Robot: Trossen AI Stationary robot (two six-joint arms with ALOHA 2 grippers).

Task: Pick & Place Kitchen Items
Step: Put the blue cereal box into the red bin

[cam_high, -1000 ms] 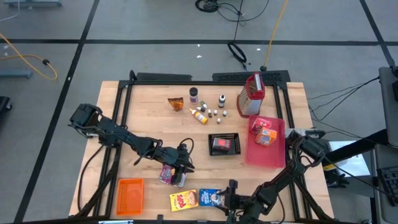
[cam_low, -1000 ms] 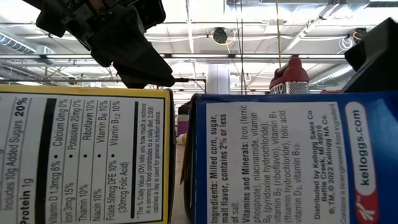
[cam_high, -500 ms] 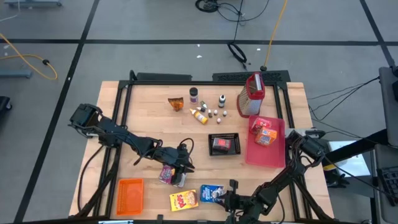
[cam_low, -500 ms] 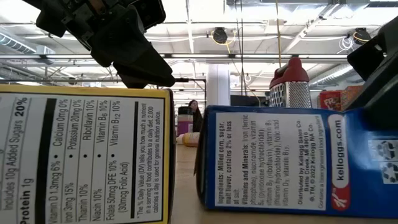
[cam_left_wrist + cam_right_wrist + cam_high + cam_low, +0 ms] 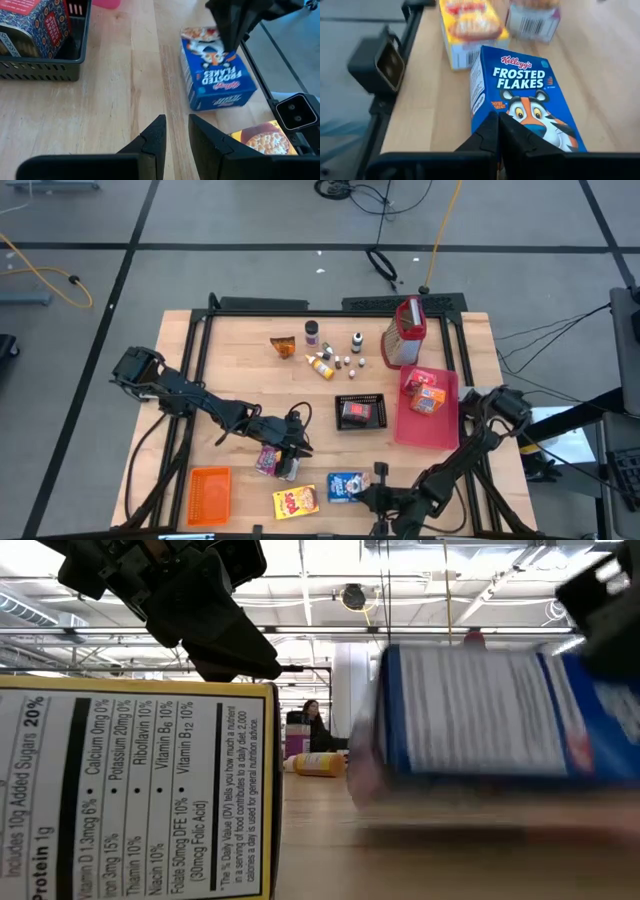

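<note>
- The wooden bench (image 5: pixel 240 370) carries everything, with both dark arms reaching in over its near half.
- The flat red tray (image 5: pixel 414 432) lies toward the right side, a red box (image 5: pixel 428 396) resting inside it.
- A metal grater with a red top (image 5: pixel 404 333) stands upright just behind the tray.
- The black mesh basket (image 5: pixel 360 411) sits near the middle, just left of the tray, with a patterned box (image 5: pixel 30 25) inside.
- The orange crate (image 5: pixel 210 493) lies at the near left corner.
- The right hand (image 5: pixel 375 489) is at the near edge, its fingers pressed together on one end of the blue Frosted Flakes box (image 5: pixel 347 486); the low view shows that box raised off the wood and tilted.
- The yellow cereal box (image 5: pixel 295 501) lies flat just left of the blue one, between it and the crate.
- The left hand (image 5: pixel 288 463) hangs left of centre, just beside a purple packet (image 5: pixel 267 460); its two fingers (image 5: pixel 155 140) stand slightly apart with bare wood showing between them, pinching nothing.
- An orange snack packet (image 5: pixel 283 345) lies toward the far side.
- Tiny bottles and jars (image 5: pixel 335 355) are scattered near the far side, between the orange packet and the grater, a yellow bottle (image 5: pixel 320 365) lying on its side among them.
</note>
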